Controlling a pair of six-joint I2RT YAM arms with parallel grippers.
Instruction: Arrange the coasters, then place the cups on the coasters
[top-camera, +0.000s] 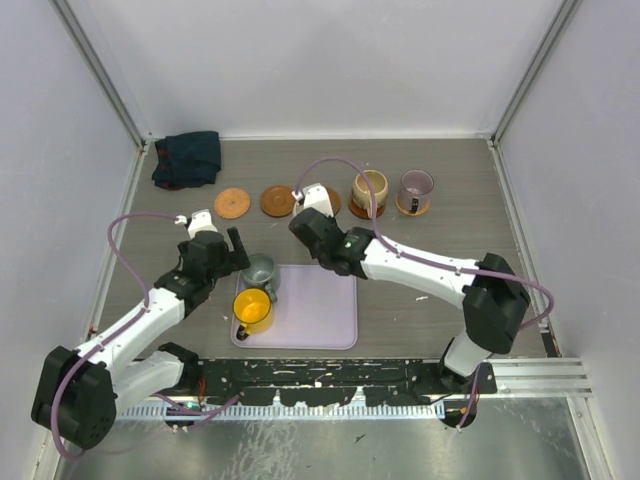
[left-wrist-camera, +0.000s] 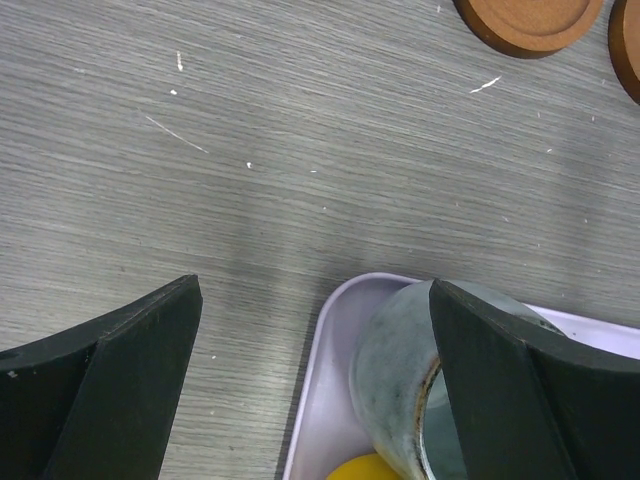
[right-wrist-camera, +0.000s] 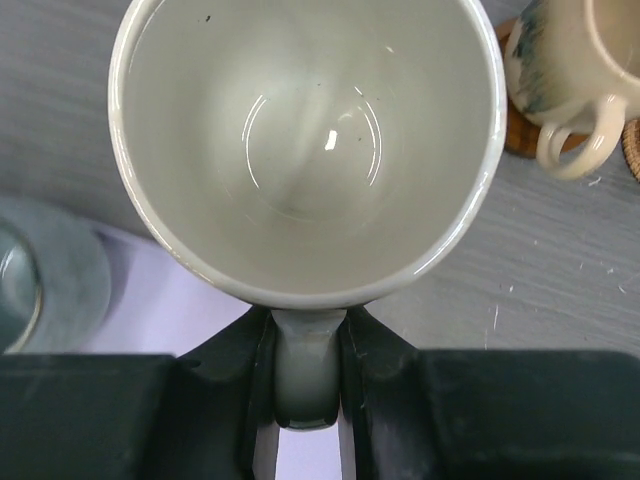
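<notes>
Your right jaws pinch the white cup by its handle alone, in the middle of the right wrist view. The cup is smooth, glossy glazed ware, so it could pivot or slip in so narrow a hold. The tan cup, speckled and also glazed, sits on its coaster at the upper right of that view, close enough that a sideways drift might knock it. In the top view, two bare coasters lie left of centre. They are flat discs, the right one brown with a raised rim, and a base landing on that rim would leave the cup tilted.

Your left jaws are spread wide and hold nothing. One finger hangs just beside the grey-green cup, which lies with the yellow cup on the smooth lavender tray. A careless descent there could shove it across the wood-grained bench.
</notes>
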